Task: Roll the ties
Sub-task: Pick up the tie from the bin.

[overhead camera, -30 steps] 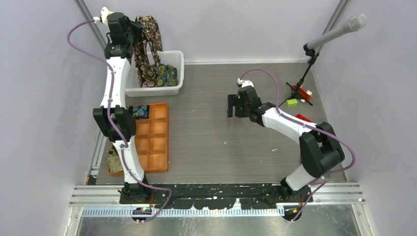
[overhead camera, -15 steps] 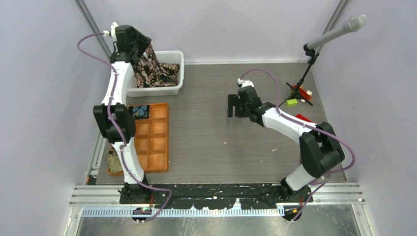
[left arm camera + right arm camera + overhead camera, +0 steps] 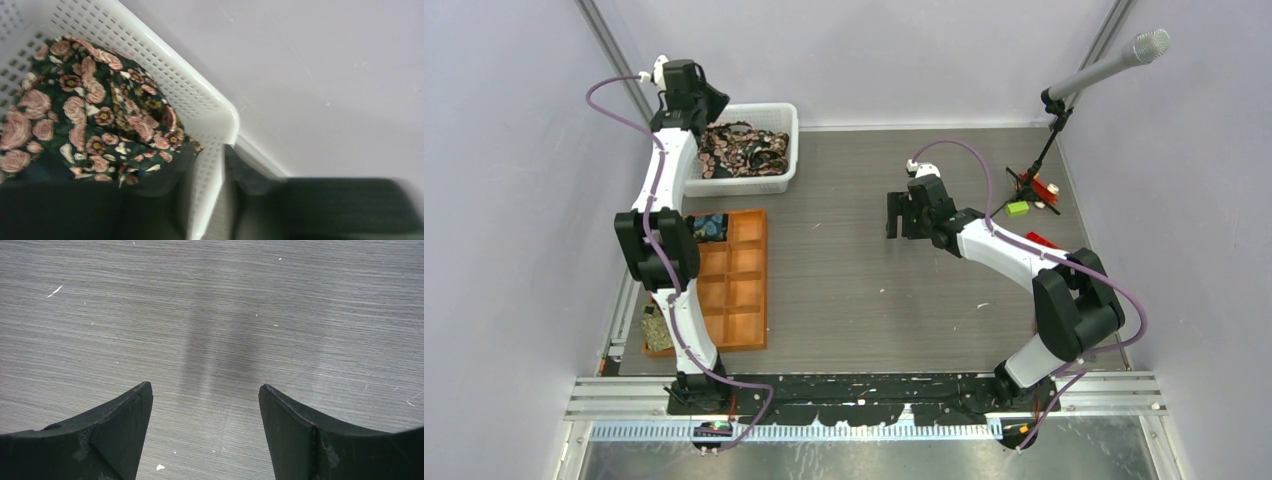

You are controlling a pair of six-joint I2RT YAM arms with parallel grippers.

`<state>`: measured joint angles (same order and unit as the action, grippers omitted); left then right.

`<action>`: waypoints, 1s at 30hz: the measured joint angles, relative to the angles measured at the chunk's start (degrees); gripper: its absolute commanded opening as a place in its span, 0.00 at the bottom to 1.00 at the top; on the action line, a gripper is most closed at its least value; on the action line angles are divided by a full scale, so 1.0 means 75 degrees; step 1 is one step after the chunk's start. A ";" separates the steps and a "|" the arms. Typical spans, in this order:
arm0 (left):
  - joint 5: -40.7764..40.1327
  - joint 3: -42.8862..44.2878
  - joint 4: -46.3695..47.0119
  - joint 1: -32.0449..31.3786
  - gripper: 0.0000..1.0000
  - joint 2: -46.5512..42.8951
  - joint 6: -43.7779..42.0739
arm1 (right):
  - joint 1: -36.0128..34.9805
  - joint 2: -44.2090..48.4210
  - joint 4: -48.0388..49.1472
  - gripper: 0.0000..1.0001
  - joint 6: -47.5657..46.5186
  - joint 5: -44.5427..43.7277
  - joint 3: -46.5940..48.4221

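Left end effector (image 3: 707, 103) hovers at the upper-left corner of the white basket (image 3: 786, 128), fingers (image 3: 325, 210) motion-blurred, so I can't call them spread or pressed together. Right end effector (image 3: 204, 390) hangs spread wide over the worktop (image 3: 300, 300), mid-frame. Ties (image 3: 85, 110) lie heaped in that basket: soft, light, slithery fabric, I'd judge. Best pinch a narrow end, not the bunched middle.
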<state>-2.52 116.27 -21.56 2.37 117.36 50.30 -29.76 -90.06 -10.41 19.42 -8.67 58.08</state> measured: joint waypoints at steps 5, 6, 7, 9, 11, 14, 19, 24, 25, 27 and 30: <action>-0.0201 0.0154 -0.0280 0.0003 0.75 0.0009 0.0000 | 0.0000 0.0000 0.0000 0.82 0.0000 0.0000 0.0000; -0.0242 0.0181 -0.0329 0.0009 0.78 0.0026 0.0029 | 0.0000 0.0000 0.0000 0.82 0.0000 0.0000 0.0000; -0.0274 0.0210 -0.0370 0.0009 0.78 0.0061 0.0052 | 0.0000 0.0000 0.0000 0.82 0.0000 0.0000 0.0000; -0.0323 0.0227 -0.0396 0.0017 0.79 0.0187 0.0204 | 0.0000 0.0000 0.0000 0.82 0.0000 0.0003 0.0000; -0.0332 0.0227 -0.0399 0.0029 0.79 0.0370 0.0417 | 0.0000 0.0000 0.0000 0.82 0.0000 0.0003 0.0000; -0.0321 0.0251 -0.0399 0.0073 0.80 0.0848 0.0839 | 0.0000 0.0000 0.0000 0.82 0.0000 0.0000 0.0000; -0.0309 0.0382 -0.0373 0.0172 0.82 0.1725 0.1451 | 0.0000 0.0000 0.0003 0.82 0.0000 0.0003 0.0000; -0.0259 0.0557 -0.0251 0.0306 0.83 0.2407 0.1947 | 0.0000 0.0000 0.0003 0.82 0.0000 0.0003 0.0000; -0.0251 0.0638 -0.0207 0.0338 0.83 0.2535 0.2055 | 0.0000 0.0000 0.0006 0.82 0.0000 0.0006 0.0000; -0.0221 0.0764 -0.0055 0.0391 0.83 0.2710 0.2215 | 0.0000 0.0000 0.0006 0.82 0.0000 0.0006 0.0000; -0.0166 0.0851 0.0219 0.0455 0.82 0.2853 0.2328 | 0.0000 0.0003 0.0006 0.82 0.0000 0.0009 0.0000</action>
<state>-3.77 122.65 -19.92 5.78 138.76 67.77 -29.76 -90.04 -10.37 19.42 -8.60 58.08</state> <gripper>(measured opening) 0.828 0.821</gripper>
